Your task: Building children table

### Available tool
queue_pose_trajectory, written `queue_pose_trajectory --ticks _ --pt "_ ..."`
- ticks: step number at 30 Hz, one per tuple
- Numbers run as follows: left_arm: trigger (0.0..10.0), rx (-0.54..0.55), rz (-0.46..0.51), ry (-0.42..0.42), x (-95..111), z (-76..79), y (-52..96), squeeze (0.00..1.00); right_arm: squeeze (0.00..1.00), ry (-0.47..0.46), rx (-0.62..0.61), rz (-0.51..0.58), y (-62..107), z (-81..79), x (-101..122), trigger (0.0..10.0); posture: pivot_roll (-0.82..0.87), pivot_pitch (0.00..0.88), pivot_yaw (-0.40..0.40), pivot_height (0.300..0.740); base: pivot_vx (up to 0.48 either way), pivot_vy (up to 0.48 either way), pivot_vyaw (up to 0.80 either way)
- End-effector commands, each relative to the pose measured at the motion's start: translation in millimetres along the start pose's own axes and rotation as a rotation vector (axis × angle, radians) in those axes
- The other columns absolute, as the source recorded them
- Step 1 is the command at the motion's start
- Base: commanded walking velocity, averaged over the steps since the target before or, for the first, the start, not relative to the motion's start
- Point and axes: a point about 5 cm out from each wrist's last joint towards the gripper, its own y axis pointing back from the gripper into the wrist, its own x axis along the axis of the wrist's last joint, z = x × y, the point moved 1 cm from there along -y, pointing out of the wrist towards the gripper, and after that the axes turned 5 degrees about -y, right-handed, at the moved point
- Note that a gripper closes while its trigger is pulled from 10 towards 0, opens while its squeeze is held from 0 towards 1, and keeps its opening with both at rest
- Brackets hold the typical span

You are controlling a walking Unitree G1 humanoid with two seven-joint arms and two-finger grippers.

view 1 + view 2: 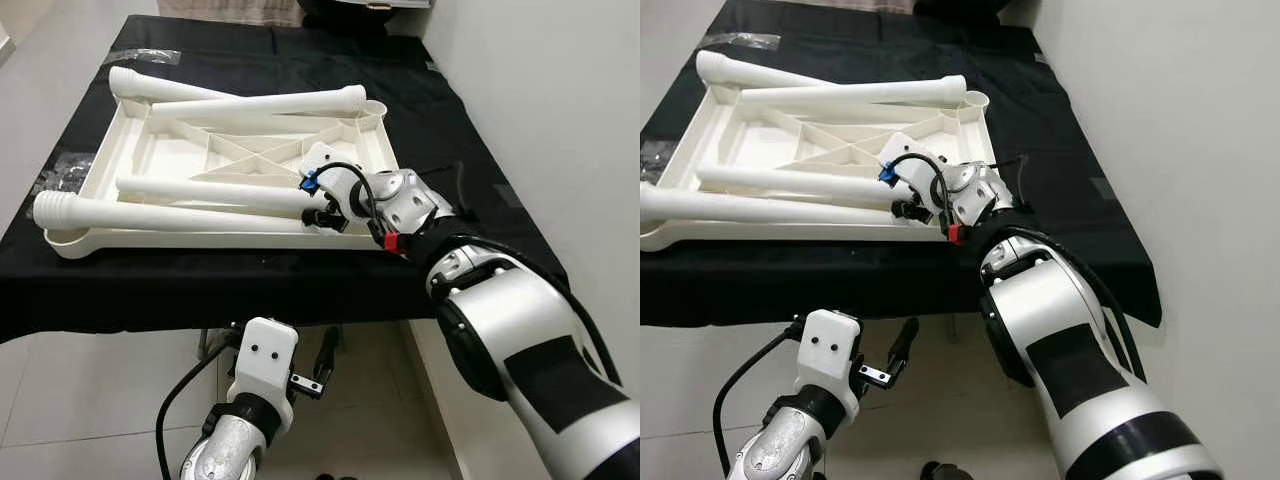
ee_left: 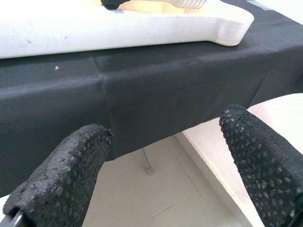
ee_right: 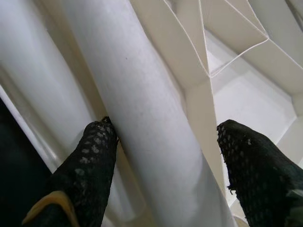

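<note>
A white plastic table top [image 1: 200, 241] lies upside down on a black-covered table [image 1: 150, 290]. Several white legs lie loose on it: two across the far side [image 1: 260, 103] and two along the near side [image 1: 170, 215]. My right gripper [image 1: 316, 200] is at the near right part of the top, open. Its fingers [image 3: 90, 165] straddle one near leg [image 3: 142, 123]; one finger touches it, the other stands slightly off. My left gripper [image 2: 165, 142] hangs open and empty below the table's front edge, with its fingers [image 2: 71, 165] facing the hanging cloth.
A white wall [image 1: 560, 90] runs along the table's right side. Clear plastic bags lie on the cloth at the left edge [image 1: 60, 172] and the far left [image 1: 150, 55]. Tiled floor [image 1: 90, 390] shows under the table's front.
</note>
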Motion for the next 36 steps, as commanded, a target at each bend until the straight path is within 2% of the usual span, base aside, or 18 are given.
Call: queue_pose_trajectory --ticks 1,10,11,12,26,28,30,32,33,35,36 --pt "10.0 -0.074 0.047 0.088 16.2 29.1 3.4 0.0 0.0 0.018 0.037 -0.012 -1.7 -5.6 2.6 10.0 0.0 0.235 -0.172 0.74 0.0 0.0 0.0" --pt "10.0 -0.062 0.042 0.091 17.5 27.6 3.2 0.0 0.0 0.028 0.081 -0.03 -4.3 -12.5 -0.3 10.0 0.0 0.246 -0.172 0.74 0.0 0.0 0.0" --pt "10.0 -0.059 0.042 0.088 17.6 27.3 3.3 0.0 0.0 0.027 0.089 -0.031 -4.4 -13.2 -0.9 5.8 0.0 0.25 -0.172 0.74 0.0 0.0 0.0" --pt "10.0 -0.055 0.042 0.086 17.6 26.9 3.4 0.0 0.0 0.029 0.088 -0.034 -4.4 -13.1 -1.7 0.0 0.0 0.25 -0.172 0.74 0.0 0.0 0.0" --pt "10.0 -0.041 0.037 0.088 17.2 24.7 1.4 0.0 0.0 -0.01 0.047 0.021 -2.1 -6.7 3.6 0.0 -0.01 0.244 -0.17 0.74 0.0 0.0 0.0" --pt "10.0 -0.038 0.036 0.086 16.3 24.9 -0.5 0.0 0.0 -0.045 0.032 0.108 -0.1 -3.9 15.9 0.0 0.0 0.239 -0.171 0.74 0.0 0.0 0.0" --pt "10.0 -0.028 0.036 0.086 15.4 23.0 -2.8 0.0 0.0 -0.118 -0.006 0.204 4.5 3.4 30.6 0.0 0.0 0.227 -0.173 0.74 0.0 0.0 0.0" --pt "10.0 -0.026 0.037 0.086 15.2 22.4 -3.2 0.0 0.0 -0.136 -0.016 0.223 5.7 5.3 33.5 0.0 0.0 0.227 -0.173 0.74 0.0 0.0 0.0" --pt "10.0 -0.016 0.041 0.076 14.5 18.4 -5.2 0.0 0.0 -0.233 -0.074 0.379 18.0 20.7 56.7 0.0 0.01 0.205 -0.165 0.74 0.0 0.0 0.0" --pt "10.0 -0.013 0.042 0.073 14.3 17.3 -5.8 0.0 0.0 -0.258 -0.09 0.421 21.9 25.0 62.7 0.0 0.01 0.205 -0.165 0.74 0.0 0.0 0.0" --pt "10.0 -0.011 0.042 0.067 12.9 14.8 -6.7 0.0 0.0 -0.306 -0.118 0.487 29.5 33.8 71.8 0.0 0.02 0.181 -0.158 0.74 0.0 0.0 0.0"
